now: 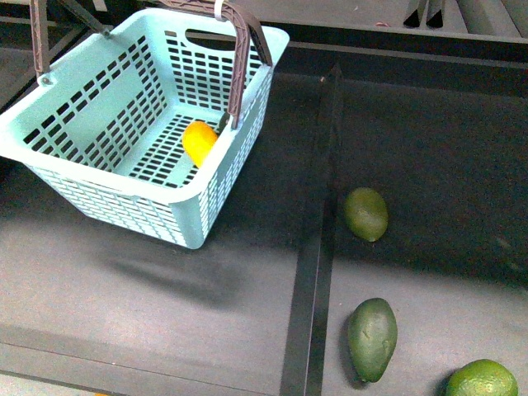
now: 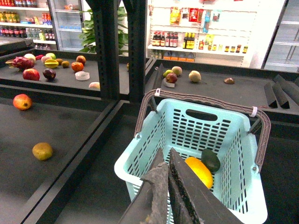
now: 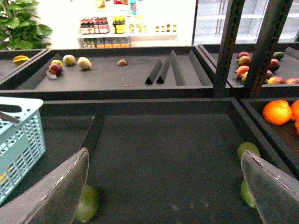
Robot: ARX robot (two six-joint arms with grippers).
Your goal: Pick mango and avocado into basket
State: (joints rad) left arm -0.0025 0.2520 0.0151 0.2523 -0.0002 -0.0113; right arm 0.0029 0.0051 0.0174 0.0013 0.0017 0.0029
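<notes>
The pale turquoise basket (image 1: 107, 177) with a brown handle stands at the back left. The yellow-orange mango (image 1: 199, 142) lies on its floor. In the left wrist view the basket (image 2: 196, 128) holds the mango (image 2: 200, 171) with a dark green avocado (image 2: 210, 160) touching it. My left gripper (image 2: 166, 156) is shut and empty, above the basket's near rim. My right gripper (image 3: 164, 158) is open and empty over the dark right bin. Neither gripper shows in the front view.
In the right bin lie a round green fruit (image 1: 366, 214), a dark green oblong fruit (image 1: 372, 338) and a bright green fruit (image 1: 482, 379). A black divider (image 1: 318, 247) separates the bins. Green fruits (image 3: 88, 203) (image 3: 247, 149) lie beside my right fingers. Other fruit lies on the far shelves.
</notes>
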